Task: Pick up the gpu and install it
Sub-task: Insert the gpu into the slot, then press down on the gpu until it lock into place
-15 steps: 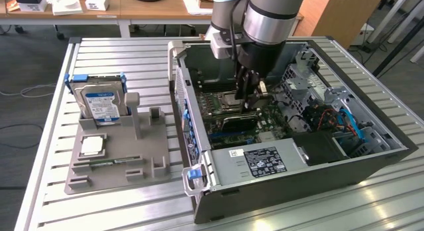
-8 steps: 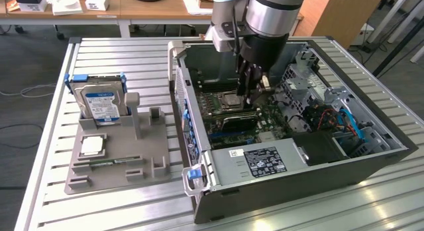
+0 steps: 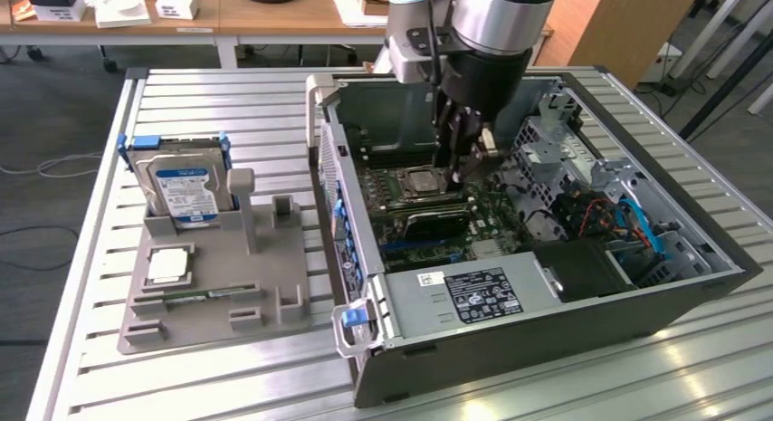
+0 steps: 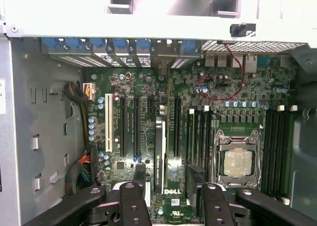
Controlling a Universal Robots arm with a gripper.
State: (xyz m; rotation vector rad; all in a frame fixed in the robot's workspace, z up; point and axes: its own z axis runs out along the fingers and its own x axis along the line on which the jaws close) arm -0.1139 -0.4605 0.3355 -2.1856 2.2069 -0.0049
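The gpu [image 4: 158,154] shows edge-on in the wrist view as a thin dark card standing upright in a motherboard [image 4: 148,94] slot, beside the long black slots. In the exterior view the gpu [image 3: 433,224] is a dark card low inside the open computer case [image 3: 544,339], just in front of the processor socket [image 3: 423,179]. My gripper [image 4: 171,206] is open, its black fingers [image 4: 133,201] spread either side of the card's near end and not clamped on it. The gripper [image 3: 469,163] reaches down into the case above the motherboard.
On the exterior view's left, a grey parts holder [image 3: 199,294] carries a silver hard drive [image 3: 184,187], a processor chip [image 3: 167,265] and a memory stick [image 3: 199,296]. The power supply [image 3: 477,299], drive cage [image 3: 616,213] and case walls crowd around the arm. A desk [image 3: 242,14] stands behind.
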